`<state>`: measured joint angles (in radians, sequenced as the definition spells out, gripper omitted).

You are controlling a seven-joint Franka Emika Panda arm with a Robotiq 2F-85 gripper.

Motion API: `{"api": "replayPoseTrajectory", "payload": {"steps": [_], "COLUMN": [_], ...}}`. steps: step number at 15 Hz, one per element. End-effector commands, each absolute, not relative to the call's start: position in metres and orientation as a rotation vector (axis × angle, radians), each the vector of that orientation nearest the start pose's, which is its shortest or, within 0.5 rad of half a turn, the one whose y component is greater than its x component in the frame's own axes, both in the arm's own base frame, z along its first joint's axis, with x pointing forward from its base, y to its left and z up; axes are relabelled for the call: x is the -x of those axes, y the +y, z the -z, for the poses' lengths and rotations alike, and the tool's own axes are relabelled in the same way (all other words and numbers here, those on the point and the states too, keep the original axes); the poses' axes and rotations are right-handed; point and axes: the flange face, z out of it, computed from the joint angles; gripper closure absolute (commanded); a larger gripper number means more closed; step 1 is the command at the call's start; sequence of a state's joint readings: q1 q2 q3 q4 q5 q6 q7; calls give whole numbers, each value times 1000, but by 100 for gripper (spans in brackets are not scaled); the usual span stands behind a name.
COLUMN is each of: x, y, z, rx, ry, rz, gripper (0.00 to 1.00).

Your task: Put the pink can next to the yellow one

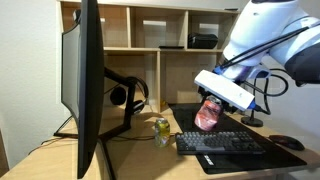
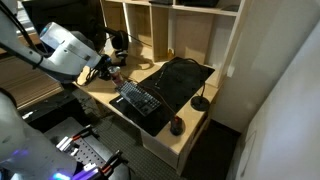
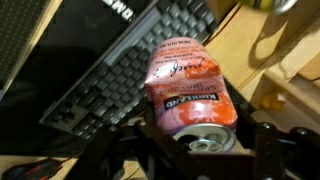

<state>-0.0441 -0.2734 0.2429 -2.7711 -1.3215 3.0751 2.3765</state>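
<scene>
The pincer (image 1: pixel 209 108) is clamped on the pink can (image 3: pixel 188 88), held aloft; setting it beside the yellow can (image 1: pixel 161 127), lower and off to one side, remains.

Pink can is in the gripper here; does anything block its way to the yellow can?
Nothing visible does. The gripper holds the pink can by the keyboard's end, and only black desk mat and bare desk show between it and the yellow one, which stands near the monitor's foot.
</scene>
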Motion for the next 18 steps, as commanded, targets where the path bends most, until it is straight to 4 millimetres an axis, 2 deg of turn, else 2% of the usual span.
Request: {"api": "replayPoseTrajectory", "payload": {"steps": [1,3,4,8,10,12,13,14,16,17,18], "x": [-345,-340,-341,-337,-344,-358,-361,-348,-359,-360,-364], "y": [162,172,170,230,259,267,266,263,267,267,272], "z": [-317,-320,-321,-308,-287,-290,-303,-294,-302,-304,-294], "rx": [2511,2498,2496,2665,2788,2903,2913,2858,2889,2889,2941], "ry": [1090,1037,1038,734,706,756,760,782,772,770,751], "rz": [796,760,759,746,691,702,705,708,709,713,689], "gripper": [26,26,51,51,51,51,51,26,26,51,51]}}
